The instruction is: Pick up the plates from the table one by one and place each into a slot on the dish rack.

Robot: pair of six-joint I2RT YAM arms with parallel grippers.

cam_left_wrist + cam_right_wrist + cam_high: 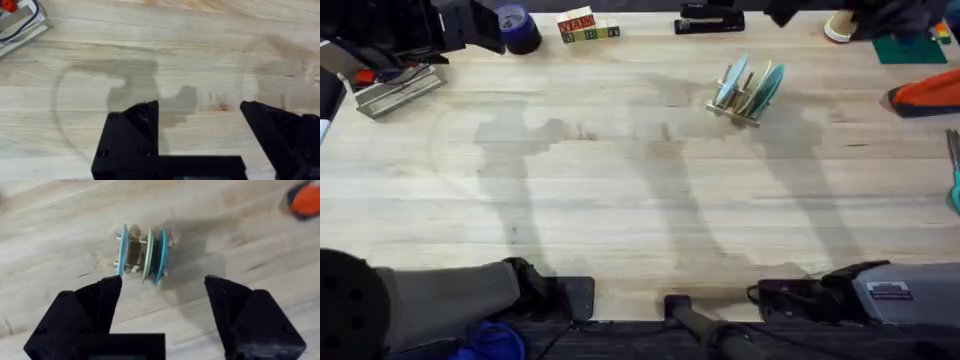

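Pale plank worktop (640,200) with visible grain, soft grey shadows across its middle, dark blue tape roll (518,28), lettered blocks (586,27), black stapler (710,20) along far edge, metal tray (395,90) at far left

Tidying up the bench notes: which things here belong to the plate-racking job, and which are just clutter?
Job:
plates, standing in the dish rack
table

Lying about:
dark blue tape roll
lettered blocks
black stapler
metal tray
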